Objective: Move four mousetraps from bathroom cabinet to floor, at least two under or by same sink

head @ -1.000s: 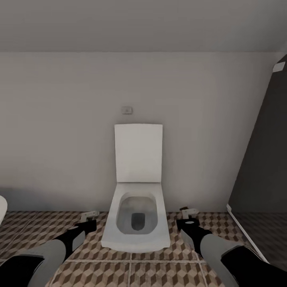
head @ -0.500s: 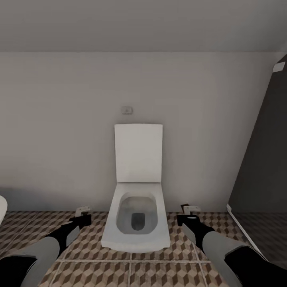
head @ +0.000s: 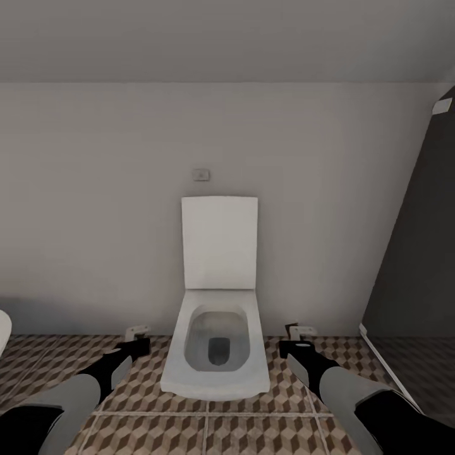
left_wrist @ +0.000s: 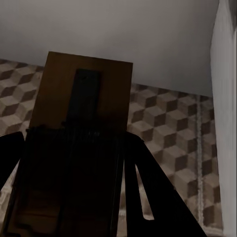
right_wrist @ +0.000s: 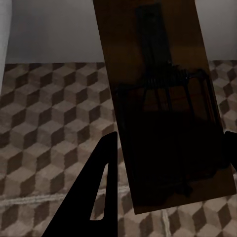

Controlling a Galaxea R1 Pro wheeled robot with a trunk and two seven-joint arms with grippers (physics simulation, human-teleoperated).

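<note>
Each pincer holds one mousetrap: the left pincer [head: 136,337] pinches a trap [left_wrist: 79,148], the right pincer [head: 297,335] another [right_wrist: 163,108]. Both hang above the floor [head: 208,436], the toilet [head: 215,354] between them. Lower them gently, flat, near a sink.

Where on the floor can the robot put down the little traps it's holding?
Bare tiles of the bathroom floor lie on both sides of the toilet: left, between it and a white rim at the picture's edge, under the left hand; right, between it and the dark panel, under the right hand. The toilet crowds the middle.
</note>
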